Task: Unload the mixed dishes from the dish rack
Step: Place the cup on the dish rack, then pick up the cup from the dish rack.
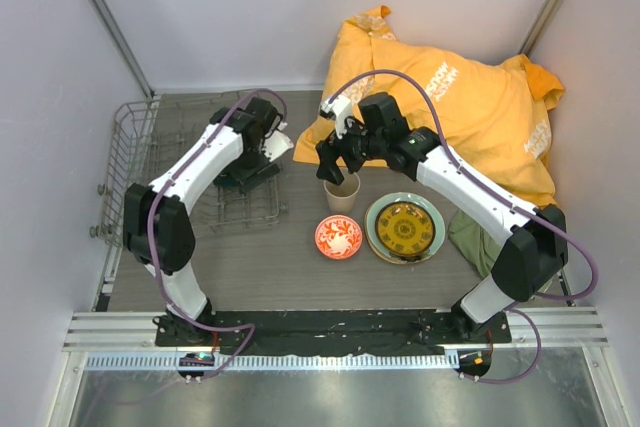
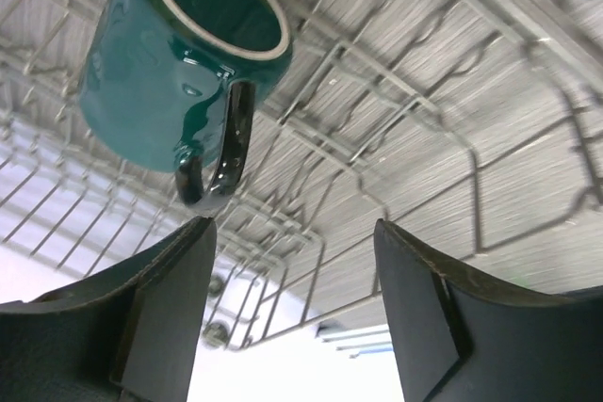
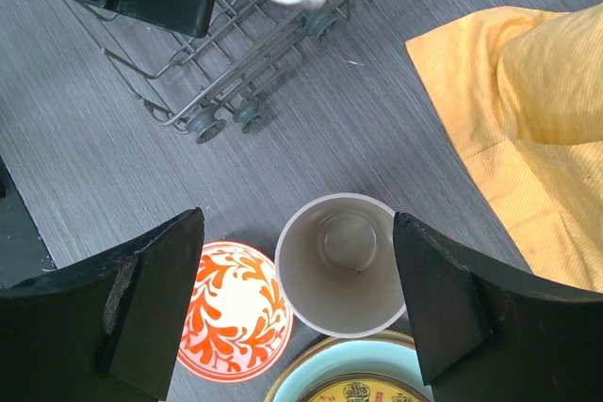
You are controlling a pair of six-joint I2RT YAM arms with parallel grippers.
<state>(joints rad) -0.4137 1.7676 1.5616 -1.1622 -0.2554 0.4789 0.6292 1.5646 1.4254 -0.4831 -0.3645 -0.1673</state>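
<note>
On the worktop [image 1: 270,257], the small white-and-red bowl [image 1: 338,236] sits beside the yellow-and-dark plate [image 1: 405,227], which is stacked on the pale green plate [image 1: 374,217]. Just behind, the right fingers [image 3: 151,298] stand wide around the upright beige cup [image 3: 341,265], clear of it. Farther back, the left fingers [image 2: 160,308] are wide and empty near the dark green mug [image 2: 160,72] in the dish rack [image 1: 135,137].

**A robot test cell dressed with kitchenware**

The place is a lab-style robot cell. Plain pale panels [image 1: 250,7] close in a small grey wood-grain table [image 1: 280,272] on three sides, with metal struts [image 1: 110,22] running up the corners. A left arm [image 1: 200,162] and a right arm [image 1: 470,192], both white and black, are bolted to a black base [image 1: 330,325] on an aluminium rail [image 1: 100,329] at the near edge. Purple cables [image 1: 400,80] loop along them. The household things look like staged props: a wire rack [image 1: 135,147], a cup [image 1: 341,192], a bowl [image 1: 338,237], plates [image 1: 405,229] and a crumpled orange cloth [image 1: 470,97].
</note>
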